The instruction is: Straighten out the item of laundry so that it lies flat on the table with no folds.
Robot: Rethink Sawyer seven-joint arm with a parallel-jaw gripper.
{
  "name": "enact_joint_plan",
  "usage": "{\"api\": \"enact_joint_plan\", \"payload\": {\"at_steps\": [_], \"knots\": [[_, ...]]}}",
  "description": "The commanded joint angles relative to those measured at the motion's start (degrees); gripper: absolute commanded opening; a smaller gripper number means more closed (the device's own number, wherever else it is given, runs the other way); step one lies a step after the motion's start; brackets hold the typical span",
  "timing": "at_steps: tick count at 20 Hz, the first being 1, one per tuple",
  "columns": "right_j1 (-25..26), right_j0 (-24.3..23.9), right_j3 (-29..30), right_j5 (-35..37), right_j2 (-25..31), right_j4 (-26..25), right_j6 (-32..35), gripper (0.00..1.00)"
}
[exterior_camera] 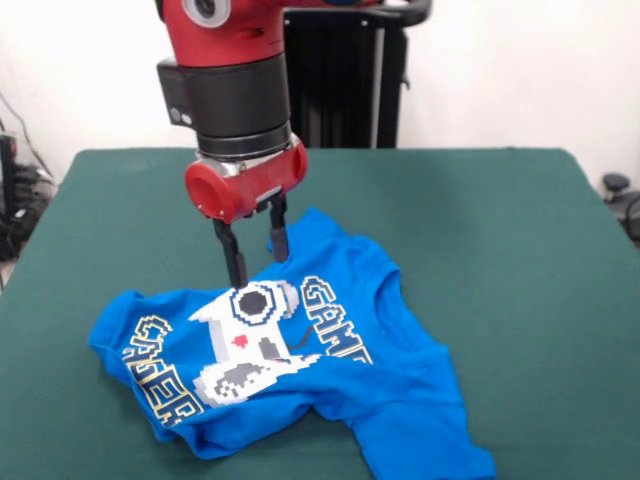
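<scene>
The item of laundry [400,375], a bright blue T-shirt with a white pixel controller print and yellow-outlined letters, lies crumpled and folded on the near half of the green table [480,220]. Its print faces up but is wrinkled, and one part trails toward the bottom edge of the front view. My gripper [257,267] hangs from the red and black arm right over the shirt's far edge. It is open, with the two black fingers apart. The tips hang well above the cloth, and nothing is held between them.
Behind the table's far edge stands the black pedestal column [345,80]. Cables and dark gear [15,190] sit off the left side, and a small dark object [615,185] off the right side.
</scene>
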Motion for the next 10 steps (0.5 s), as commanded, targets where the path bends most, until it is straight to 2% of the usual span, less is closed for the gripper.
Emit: {"api": "enact_joint_plan", "payload": {"at_steps": [1, 7, 10], "knots": [[0.43, 2.32, 7.30, 4.19, 9.22, 7.44, 0.52, 1.00], [-1.78, 2.80, 9.48, 4.91, 10.85, 12.45, -4.32, 1.00], [-1.73, 3.47, 10.09, 4.83, 10.80, 13.62, -4.40, 1.00]]}}
